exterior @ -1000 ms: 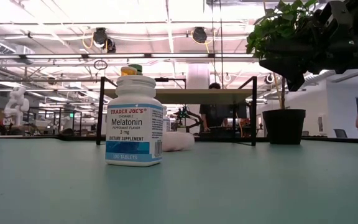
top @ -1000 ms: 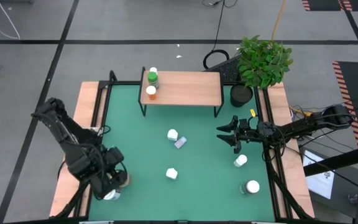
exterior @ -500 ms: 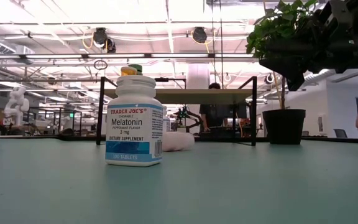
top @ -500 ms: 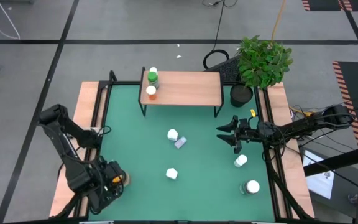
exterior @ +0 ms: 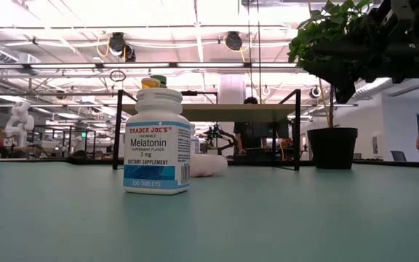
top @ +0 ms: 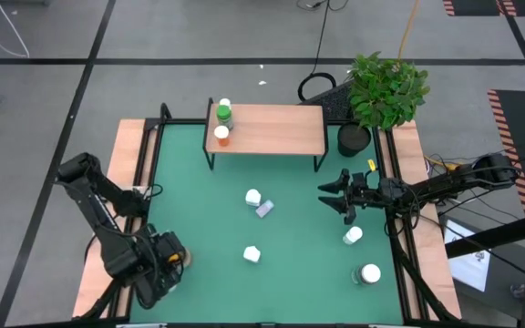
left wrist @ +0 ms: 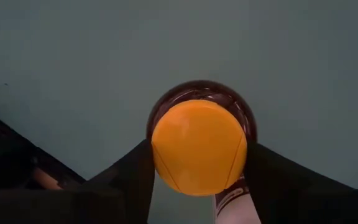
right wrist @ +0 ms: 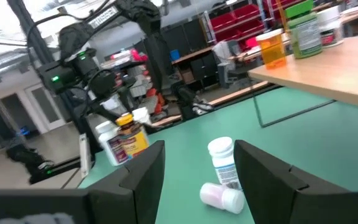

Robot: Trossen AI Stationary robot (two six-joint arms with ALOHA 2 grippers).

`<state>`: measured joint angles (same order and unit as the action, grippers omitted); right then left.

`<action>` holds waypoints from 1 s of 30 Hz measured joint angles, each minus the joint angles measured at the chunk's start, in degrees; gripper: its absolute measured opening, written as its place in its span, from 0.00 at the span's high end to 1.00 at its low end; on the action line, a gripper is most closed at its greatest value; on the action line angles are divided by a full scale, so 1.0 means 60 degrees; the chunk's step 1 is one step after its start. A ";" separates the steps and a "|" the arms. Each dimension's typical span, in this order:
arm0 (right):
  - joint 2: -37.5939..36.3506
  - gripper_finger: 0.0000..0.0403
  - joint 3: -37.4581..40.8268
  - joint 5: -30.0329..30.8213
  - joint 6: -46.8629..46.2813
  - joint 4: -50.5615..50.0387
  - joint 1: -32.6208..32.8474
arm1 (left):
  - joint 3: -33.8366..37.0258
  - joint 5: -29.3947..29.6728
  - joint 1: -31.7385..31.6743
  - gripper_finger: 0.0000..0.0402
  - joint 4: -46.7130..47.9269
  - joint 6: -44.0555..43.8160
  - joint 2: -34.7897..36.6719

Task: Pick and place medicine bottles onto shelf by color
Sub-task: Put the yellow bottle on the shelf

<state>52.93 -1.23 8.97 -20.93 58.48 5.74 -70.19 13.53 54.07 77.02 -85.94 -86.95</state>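
My left gripper (left wrist: pixel 197 186) is at the mat's near left corner, shut on the dark amber bottle with the yellow lid (left wrist: pixel 197 146), which also shows in the high view (top: pixel 187 260). My right gripper (top: pixel 332 198) hangs open and empty over the mat's right side, pointing left. The green bottle (top: pixel 223 116) and the orange-red bottle (top: pixel 221 136) stand on the left end of the shelf (top: pixel 276 129). A white bottle (top: pixel 252 197) stands mid-mat, and the pale lilac bottle (top: pixel 264 210) lies on its side next to it. Further white bottles (top: pixel 252 254) (top: pixel 352 236) (top: pixel 369 273) rest on the mat. My left gripper pinches the amber bottle between its two fingers (left wrist: pixel 135 174), one on each side of the yellow lid (left wrist: pixel 241 155). The fingers come from above, pointing down. The bottle is upright. Whether its base is on the mat cannot be told.
The black plant pot (top: pixel 355 138) with its leafy plant stands at the shelf's right end. Wooden side boards (top: pixel 132 155) flank the green mat (top: pixel 290 237). In the right wrist view a white bottle (right wrist: pixel 107 144) stands close beside the amber one. The shelf's middle and right are bare wood.
My left arm has drawn slightly toward the near left corner and its gripper has turned. The yellow lid now shows beside the wrist in the high view, and the white bottle seen at the near edge is now hidden under the arm. My right arm has kept still.
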 joint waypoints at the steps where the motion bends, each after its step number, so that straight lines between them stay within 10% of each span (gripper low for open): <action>1: 0.0000 0.53 0.0000 -0.0012 -0.0033 0.0000 0.0000 | -0.0005 0.0000 -0.0045 0.48 -0.0007 0.0062 0.0002; 13: 0.0000 0.54 0.0004 -0.0036 -0.0083 -0.0002 0.0000 | -0.0218 0.0002 -0.1641 0.46 -0.0113 0.2147 0.0289; 30: 0.0000 0.54 0.0004 -0.0029 -0.0116 -0.0368 -0.0007 | -0.4722 -0.0794 -0.8385 0.44 -0.0701 1.1875 0.0044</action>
<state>52.93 -1.21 8.80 -21.63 56.27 5.69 -98.52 8.76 3.76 72.82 -14.69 -86.68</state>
